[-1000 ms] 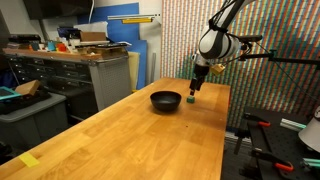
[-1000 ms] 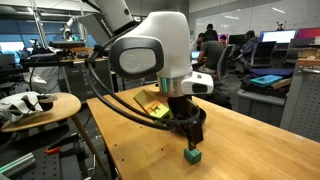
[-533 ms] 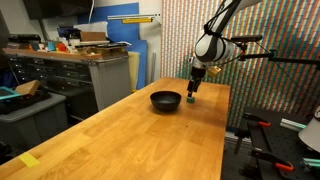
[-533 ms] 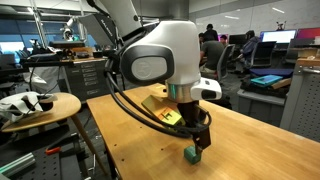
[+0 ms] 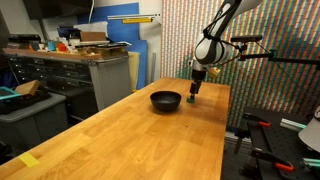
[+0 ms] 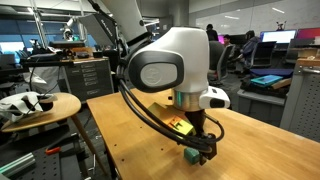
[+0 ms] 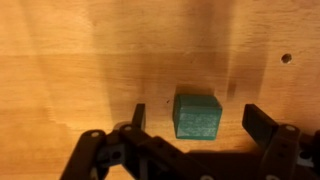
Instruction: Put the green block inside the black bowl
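Note:
The green block [image 7: 197,115] is a small dark-green cube lying on the wooden table. In the wrist view it sits between my two open fingers, about midway, touching neither. My gripper [image 7: 198,120] is open and hangs low over the block; it shows in both exterior views [image 5: 194,90] [image 6: 199,150]. The block shows under it as a green spot [image 5: 192,101] [image 6: 189,156]. The black bowl [image 5: 166,100] stands on the table just left of the block; the arm hides it in an exterior view from the opposite side.
The long wooden table [image 5: 130,135] has its right edge close to the block. A yellow and red item [image 6: 178,125] is attached to the arm near the gripper. Workbenches [image 5: 70,65] and a round side table [image 6: 40,108] stand off the table.
The gripper has come down towards the block and now straddles it. The block and the bowl have not moved.

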